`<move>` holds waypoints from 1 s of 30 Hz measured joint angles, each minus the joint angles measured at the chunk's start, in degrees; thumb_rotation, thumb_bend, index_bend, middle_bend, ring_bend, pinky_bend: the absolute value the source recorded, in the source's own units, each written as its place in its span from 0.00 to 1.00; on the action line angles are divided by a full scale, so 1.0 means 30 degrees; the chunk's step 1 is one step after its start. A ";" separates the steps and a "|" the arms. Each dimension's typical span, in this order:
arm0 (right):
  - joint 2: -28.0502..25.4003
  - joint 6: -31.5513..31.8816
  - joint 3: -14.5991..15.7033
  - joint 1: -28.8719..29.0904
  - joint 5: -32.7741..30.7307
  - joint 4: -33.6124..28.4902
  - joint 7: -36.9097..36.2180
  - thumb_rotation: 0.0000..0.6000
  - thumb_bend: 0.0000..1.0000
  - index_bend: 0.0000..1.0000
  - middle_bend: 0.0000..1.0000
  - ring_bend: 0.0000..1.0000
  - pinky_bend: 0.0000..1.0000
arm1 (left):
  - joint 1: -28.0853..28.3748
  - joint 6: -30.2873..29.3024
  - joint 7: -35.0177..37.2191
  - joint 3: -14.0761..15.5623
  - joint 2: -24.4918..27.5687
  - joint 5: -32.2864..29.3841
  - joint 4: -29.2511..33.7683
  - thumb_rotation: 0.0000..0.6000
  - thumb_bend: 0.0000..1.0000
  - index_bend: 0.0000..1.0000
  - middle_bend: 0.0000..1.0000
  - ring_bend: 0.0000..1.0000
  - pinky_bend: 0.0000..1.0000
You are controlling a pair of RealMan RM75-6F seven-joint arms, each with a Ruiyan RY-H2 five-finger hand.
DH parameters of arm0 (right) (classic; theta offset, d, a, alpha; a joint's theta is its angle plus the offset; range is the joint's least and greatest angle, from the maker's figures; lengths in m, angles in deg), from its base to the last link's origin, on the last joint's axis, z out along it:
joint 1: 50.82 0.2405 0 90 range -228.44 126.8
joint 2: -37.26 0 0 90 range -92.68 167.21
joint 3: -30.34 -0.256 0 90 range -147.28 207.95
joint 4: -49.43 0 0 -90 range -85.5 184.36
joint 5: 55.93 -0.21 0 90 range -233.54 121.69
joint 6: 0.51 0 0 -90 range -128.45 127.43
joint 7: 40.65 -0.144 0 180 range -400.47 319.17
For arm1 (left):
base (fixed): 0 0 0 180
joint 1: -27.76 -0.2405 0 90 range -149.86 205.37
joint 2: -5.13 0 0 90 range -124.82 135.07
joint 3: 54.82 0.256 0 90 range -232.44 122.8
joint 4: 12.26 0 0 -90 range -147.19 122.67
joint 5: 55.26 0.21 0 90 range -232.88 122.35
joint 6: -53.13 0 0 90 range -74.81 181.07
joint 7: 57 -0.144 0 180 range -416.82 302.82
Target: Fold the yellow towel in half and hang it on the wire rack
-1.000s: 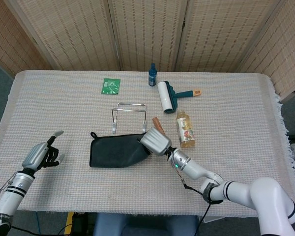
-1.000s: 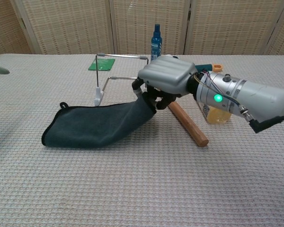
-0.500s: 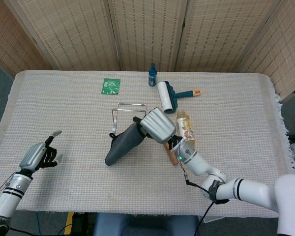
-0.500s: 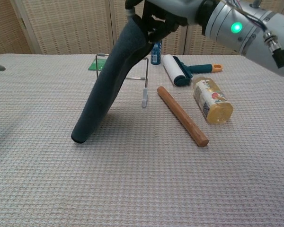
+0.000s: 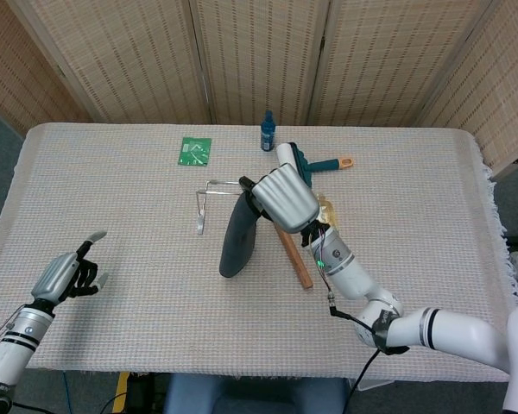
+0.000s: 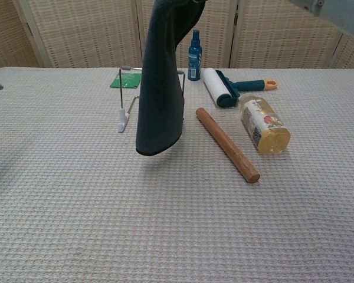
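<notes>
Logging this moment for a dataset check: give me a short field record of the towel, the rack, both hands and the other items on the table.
towel: dark grey, not yellow; hanging lifted, lower end off the table
holder: right hand grips its top
left hand: low at table's near left edge, holding nothing
wire rack: bare, behind the towel
other items: wooden rod, bottle lying flat, lint roller, blue spray bottle, green card

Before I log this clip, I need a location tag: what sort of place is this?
Probably a lab or test setup rather than a home: a cloth-covered table fenced by folding screens, with unrelated items laid out, such as a lint roller, a bottle and a wooden rod.
</notes>
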State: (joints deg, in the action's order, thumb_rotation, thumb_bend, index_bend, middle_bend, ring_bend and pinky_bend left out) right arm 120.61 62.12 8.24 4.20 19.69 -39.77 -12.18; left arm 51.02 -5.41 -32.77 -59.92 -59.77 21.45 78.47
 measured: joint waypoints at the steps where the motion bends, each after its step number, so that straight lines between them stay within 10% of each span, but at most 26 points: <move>1: 0.0069 -0.0084 -0.0066 0.0107 -0.0267 0.0083 0.0206 1.00 0.58 0.60 0.93 1.00 1.00 | -0.0032 -0.0008 0.0050 0.0034 0.0026 0.0037 -0.0004 1.00 0.46 0.06 0.87 0.83 0.92; 30: 0.5760 -0.3126 -0.1335 0.6092 -0.4695 1.2540 0.3042 1.00 0.58 0.60 0.93 1.00 1.00 | -0.0754 -0.0351 0.0106 0.0571 0.0793 0.0291 0.0265 1.00 0.46 0.06 0.87 0.83 0.92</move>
State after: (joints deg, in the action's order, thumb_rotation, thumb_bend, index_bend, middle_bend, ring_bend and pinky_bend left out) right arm 137.89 52.74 4.23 22.47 5.61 -2.16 -3.06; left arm 48.76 -6.46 -32.45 -58.20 -57.39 22.33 79.26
